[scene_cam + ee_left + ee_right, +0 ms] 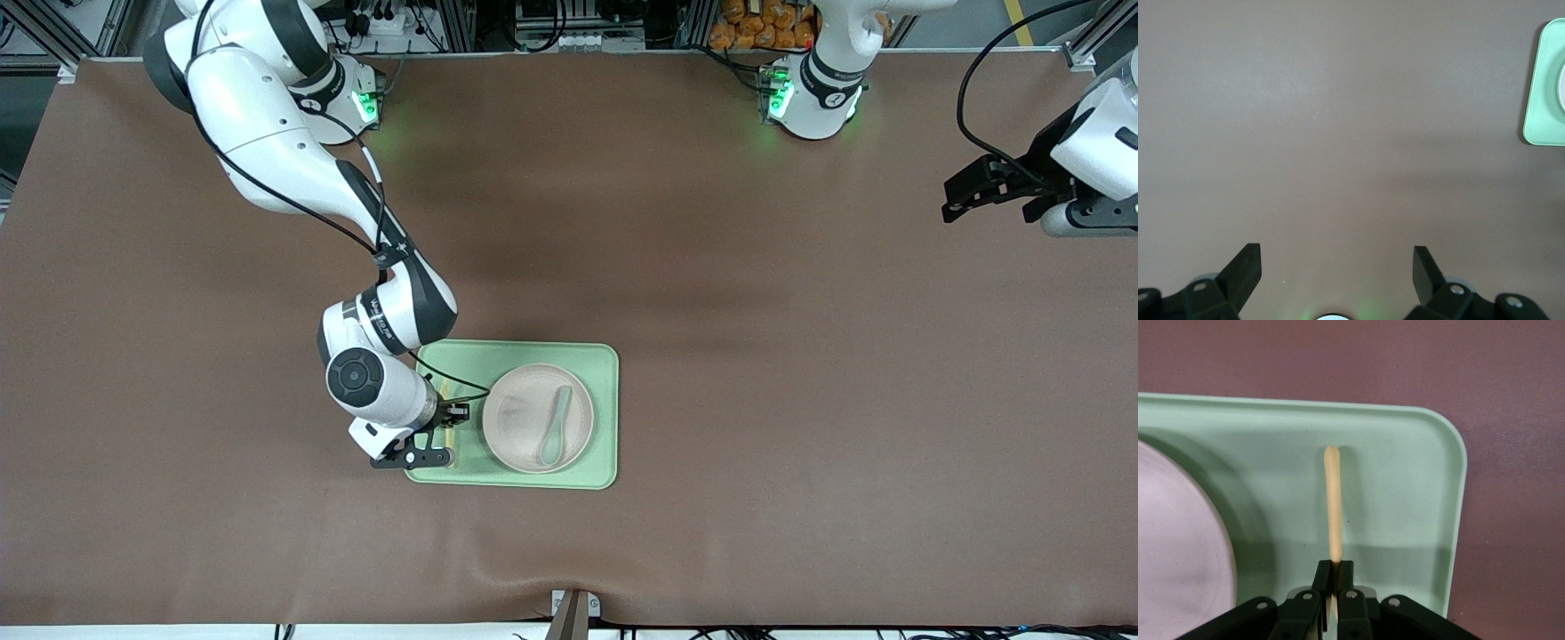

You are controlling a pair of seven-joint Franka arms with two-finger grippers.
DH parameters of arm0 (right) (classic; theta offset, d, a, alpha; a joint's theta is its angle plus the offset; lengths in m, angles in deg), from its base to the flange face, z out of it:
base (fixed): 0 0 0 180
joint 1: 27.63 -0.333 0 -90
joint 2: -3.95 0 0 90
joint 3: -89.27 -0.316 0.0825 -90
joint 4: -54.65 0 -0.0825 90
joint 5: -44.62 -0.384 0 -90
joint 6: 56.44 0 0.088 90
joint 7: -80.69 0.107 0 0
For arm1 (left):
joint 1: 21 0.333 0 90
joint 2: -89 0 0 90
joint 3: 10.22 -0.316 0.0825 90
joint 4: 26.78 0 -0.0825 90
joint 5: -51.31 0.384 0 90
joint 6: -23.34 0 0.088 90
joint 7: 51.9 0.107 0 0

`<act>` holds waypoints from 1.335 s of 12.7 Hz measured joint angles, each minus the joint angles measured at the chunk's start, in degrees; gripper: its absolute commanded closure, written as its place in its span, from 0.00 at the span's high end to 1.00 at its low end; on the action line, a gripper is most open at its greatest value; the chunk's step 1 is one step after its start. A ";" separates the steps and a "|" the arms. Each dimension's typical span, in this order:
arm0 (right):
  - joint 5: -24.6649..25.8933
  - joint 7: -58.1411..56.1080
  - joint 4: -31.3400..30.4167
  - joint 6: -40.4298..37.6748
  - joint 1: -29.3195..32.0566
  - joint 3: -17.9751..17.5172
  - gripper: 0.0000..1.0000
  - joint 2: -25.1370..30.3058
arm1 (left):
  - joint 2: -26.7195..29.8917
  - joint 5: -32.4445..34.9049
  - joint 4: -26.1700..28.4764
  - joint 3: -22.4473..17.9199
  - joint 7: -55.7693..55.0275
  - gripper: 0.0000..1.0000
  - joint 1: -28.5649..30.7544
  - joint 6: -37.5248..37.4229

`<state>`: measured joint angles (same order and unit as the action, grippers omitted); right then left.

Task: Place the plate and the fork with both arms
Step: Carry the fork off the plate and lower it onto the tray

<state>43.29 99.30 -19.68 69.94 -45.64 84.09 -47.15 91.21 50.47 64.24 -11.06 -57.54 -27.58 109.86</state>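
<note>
The pale beige plate [520,418] lies on the light-green tray [533,356], with a grey-green spoon [557,427] on it. My right gripper [451,418] is low over the tray's end toward the right arm, beside the plate. In the right wrist view it [1333,570] is shut on the pale-yellow fork [1332,507], whose handle points out over the tray floor [1405,487]; its tines are hidden. The plate's rim [1178,540] shows beside it. My left gripper [956,200] waits open and empty over bare table at the left arm's end; in its wrist view it [1336,252] holds nothing.
The brown table mat [800,356] surrounds the tray. A tray corner [1538,100] shows in the left wrist view. A small bracket [573,609] sits at the table edge nearest the front camera.
</note>
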 measured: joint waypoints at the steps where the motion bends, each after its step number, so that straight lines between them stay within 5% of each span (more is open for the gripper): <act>1: -0.86 -0.66 -0.42 0.12 0.78 -0.44 0.00 0.22 | 0.00 0.00 0.00 0.00 0.00 1.00 0.00 0.00; 6: -2.20 -2.88 -2.30 1.06 8.06 -7.32 0.00 1.64 | 0.00 0.00 0.02 0.00 0.00 1.00 0.00 0.00; 12: -2.28 -2.90 -7.60 8.70 8.97 -8.87 0.00 1.84 | -0.01 0.00 0.06 0.02 0.00 1.00 -0.03 0.00; 17: -2.35 -3.57 -14.02 17.03 17.43 -17.06 0.00 2.02 | -0.01 0.00 0.10 0.04 0.00 1.00 -0.04 0.00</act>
<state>40.93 95.73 -33.71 86.97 -28.21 67.03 -45.12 91.20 50.47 64.34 -11.02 -57.54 -27.62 109.86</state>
